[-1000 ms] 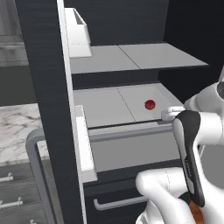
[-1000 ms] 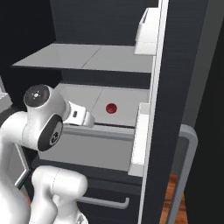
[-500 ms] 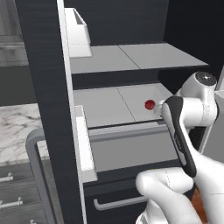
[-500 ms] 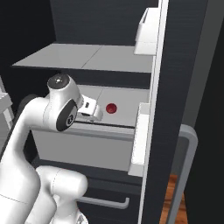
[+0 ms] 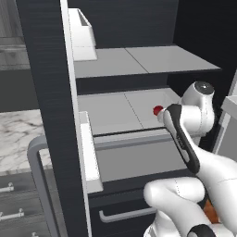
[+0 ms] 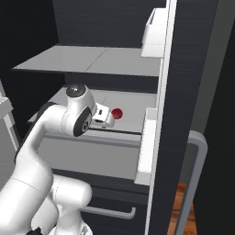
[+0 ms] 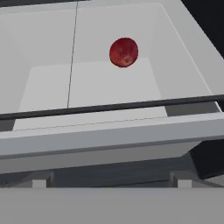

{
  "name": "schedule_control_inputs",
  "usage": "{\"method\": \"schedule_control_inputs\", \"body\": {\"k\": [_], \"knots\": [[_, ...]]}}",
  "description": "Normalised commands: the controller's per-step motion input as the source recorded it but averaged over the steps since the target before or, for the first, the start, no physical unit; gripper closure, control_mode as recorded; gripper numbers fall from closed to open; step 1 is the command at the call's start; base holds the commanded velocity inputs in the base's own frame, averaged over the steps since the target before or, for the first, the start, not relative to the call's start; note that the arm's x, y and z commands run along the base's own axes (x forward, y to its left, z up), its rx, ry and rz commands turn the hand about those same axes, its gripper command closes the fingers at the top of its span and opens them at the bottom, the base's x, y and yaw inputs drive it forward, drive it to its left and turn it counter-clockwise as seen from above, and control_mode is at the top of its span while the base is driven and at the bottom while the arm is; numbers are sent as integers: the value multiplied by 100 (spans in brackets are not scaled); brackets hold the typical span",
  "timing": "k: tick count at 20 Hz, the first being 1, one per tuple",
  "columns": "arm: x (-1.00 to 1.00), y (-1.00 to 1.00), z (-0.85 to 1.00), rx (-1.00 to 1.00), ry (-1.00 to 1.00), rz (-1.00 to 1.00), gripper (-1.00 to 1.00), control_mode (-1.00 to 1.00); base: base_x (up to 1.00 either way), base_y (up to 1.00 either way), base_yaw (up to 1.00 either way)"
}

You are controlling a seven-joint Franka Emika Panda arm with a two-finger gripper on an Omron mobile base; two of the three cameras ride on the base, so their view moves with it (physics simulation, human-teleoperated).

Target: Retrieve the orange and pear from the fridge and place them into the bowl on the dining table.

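The fridge (image 5: 44, 83) (image 6: 195, 69) stands open, with light-grey shelves inside. On its middle shelf (image 5: 111, 111) lies a small red round object (image 5: 158, 110) (image 6: 117, 113) (image 7: 124, 52). My gripper (image 6: 108, 120) (image 7: 109, 181) hovers at that shelf's front edge, facing the red object and just short of it. Its jaws are open and hold nothing. The hand view looks over the shelf's front lip at the red object farther back. The orange, the pear, the bowl and the dining table are out of view.
An upper shelf (image 5: 139, 60) (image 6: 87, 59) hangs over the middle one. A white door bin (image 5: 83, 32) (image 6: 156, 32) sits on the open door, whose grey bar handle (image 5: 39, 185) (image 6: 190, 183) juts out. A drawer (image 5: 125, 213) lies below, and a marble counter (image 5: 14, 139) at left.
The arm has swung its hand along the shelf front toward the red object, ending closer to it. The jaws have stayed open, and the red object has not moved.
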Motion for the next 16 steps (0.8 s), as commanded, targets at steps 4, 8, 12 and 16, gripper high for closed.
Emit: {"method": "schedule_control_inputs", "body": {"k": [4, 8, 12, 16], "knots": [[47, -16, -16, 0, 0, 0, -100, -100, 0, 0, 0], [46, -18, -11, 0, -2, 0, -100, -100, 0, 0, 0], [46, -6, -15, 0, -5, 0, -100, -100, 0, 0, 0], [42, -1, -10, 0, -2, 0, -100, -100, 0, 0, 0]]}}
